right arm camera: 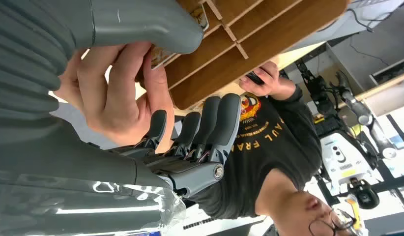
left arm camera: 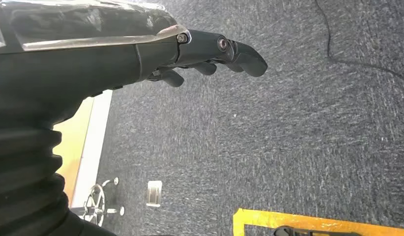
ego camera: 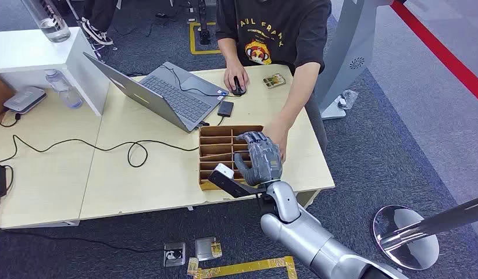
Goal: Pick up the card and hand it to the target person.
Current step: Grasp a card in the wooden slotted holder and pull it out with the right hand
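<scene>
Right at the fingers of the right hand: they stand straight and apart, with the thick thumb arched opposite them. Tucked under that thumb is a sliver of the card, patterned and yellowish, sitting just where the person's hand has slipped in between thumb and fingers. That person's fingertips are on the card. Whether the thumb is actually pinning it or the person alone has it, I cannot tell; the contact is hidden. The wide spread looks deliberate to me, leaving room for the other hand to reach in, so I judge this to be the handover itself. Moving outward, the robot's hand hovers over the wooden divider box near the table edge, with the person's hand meeting it from about 1 o'clock. The person sits at 12 o'clock with the other hand parked on a mouse, probably why only one arm stretches across. Down at the robot's side, the left hand hangs over carpet with its fingers loosely bent and nothing in them. On the count: one card at the fingers, one box, one laptop at 11 o'clock of the box, one mouse, and two human hands.
</scene>
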Tool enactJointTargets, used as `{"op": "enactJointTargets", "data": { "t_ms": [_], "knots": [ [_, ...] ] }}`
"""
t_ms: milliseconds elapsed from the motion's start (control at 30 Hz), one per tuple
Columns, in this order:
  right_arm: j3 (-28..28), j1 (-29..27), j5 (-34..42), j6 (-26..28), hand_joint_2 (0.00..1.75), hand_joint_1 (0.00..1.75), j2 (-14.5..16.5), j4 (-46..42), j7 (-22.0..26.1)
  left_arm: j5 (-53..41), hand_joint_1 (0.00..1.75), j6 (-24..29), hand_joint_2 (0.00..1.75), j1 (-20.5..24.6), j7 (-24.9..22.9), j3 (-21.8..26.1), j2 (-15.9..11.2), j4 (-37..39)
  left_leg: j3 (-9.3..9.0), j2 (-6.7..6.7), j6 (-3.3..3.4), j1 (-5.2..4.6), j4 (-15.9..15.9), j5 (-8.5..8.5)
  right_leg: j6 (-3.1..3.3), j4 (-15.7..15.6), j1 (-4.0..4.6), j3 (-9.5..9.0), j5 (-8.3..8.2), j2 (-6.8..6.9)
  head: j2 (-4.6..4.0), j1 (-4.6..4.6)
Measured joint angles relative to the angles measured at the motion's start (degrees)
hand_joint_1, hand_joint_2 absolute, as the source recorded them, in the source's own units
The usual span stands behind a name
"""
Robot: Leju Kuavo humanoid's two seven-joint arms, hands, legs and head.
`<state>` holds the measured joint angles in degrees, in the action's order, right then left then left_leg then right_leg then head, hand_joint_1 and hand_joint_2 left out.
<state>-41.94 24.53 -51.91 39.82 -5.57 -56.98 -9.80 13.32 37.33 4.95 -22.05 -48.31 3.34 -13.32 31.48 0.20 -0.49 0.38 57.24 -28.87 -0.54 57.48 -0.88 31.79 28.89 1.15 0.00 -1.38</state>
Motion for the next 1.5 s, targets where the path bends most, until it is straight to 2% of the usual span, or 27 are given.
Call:
{"op": "enactJointTargets", "data": {
  "t_ms": [500, 1233, 1367, 1500],
  "knots": [
    [-2.53, 1.03, 0.45, 0.07, 1.75, 0.85, -1.19, 2.64, -0.89, 0.32, 0.0, 0.25, 1.75, 0.08, -0.07, -0.97, -0.02, -0.34, -0.01, 0.0, 0.0, 0.0, 0.0, 0.0, 0.0, 0.0, 0.0, -0.01, 0.0, 0.0, 0.0, 0.01],
    [-5.23, 3.76, 2.74, -0.32, 1.75, 0.98, -1.42, 7.78, -1.04, 1.08, 0.0, 0.36, 1.75, 0.36, 0.36, -1.99, -0.02, -0.45, -0.01, 0.0, 0.0, 0.0, 0.0, 0.0, 0.0, 0.0, 0.0, -0.01, 0.0, 0.0, 0.0, 0.0],
    [-5.57, 4.22, 2.79, -0.69, 1.75, 1.07, -1.42, 8.81, -1.0, 1.08, 0.0, 0.35, 1.75, 0.44, 0.27, -2.28, -0.02, -0.47, 0.0, 0.0, 0.0, 0.0, 0.0, 0.0, 0.0, 0.0, 0.0, -0.01, 0.0, 0.0, 0.0, 0.0],
    [-5.98, 4.77, 3.13, -0.7, 1.75, 1.23, -1.35, 9.99, -0.87, 1.13, 0.0, 0.37, 1.75, 0.52, 0.26, -2.42, -0.02, -0.49, 0.0, 0.0, 0.0, 0.0, 0.0, 0.0, 0.0, 0.0, 0.0, -0.01, 0.0, 0.0, 0.0, 0.0]
  ]
}}
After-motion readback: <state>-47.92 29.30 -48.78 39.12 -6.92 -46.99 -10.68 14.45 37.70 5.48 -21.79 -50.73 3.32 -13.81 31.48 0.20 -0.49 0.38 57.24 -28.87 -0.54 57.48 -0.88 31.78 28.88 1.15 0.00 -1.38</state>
